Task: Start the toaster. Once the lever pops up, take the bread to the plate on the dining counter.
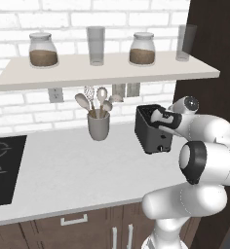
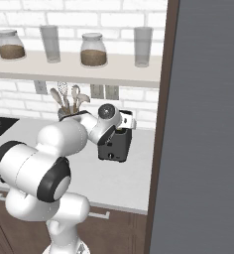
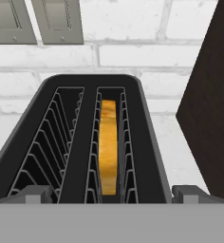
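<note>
My hand (image 1: 156, 116) hangs right over the toaster (image 1: 153, 130), fingers spread wide w/ nothing between them; in the hand view both tips sit at the bottom corners, one each side of the toaster's near end. The toaster stands on the pale table (image 1: 78, 170) near the brick wall, just right of the grey utensil cup (image 1: 98, 125) and beside the dark panel at the table's end. The bread (image 3: 108, 147) sits on edge in the right-hand slot as the hand view shows it, yellow-tan, sunk among the wire guides; the other slot holds nothing. Judging by that, the step in hand is either pressing the lever or waiting on it. I can't make out the lever from here, so I can't tell if it's up or down. To do it well: if the lever's not pressed, come off the top, drop along the end face and push straight down w/ one fingertip, no sideways shove, since the toaster looks light and could skid. If it's already popped, line the fingers across the slice's thin faces, not along its length, go straight down between the guides, pinch gently & lift vertical so the slice doesn't snag on the wires.
</note>
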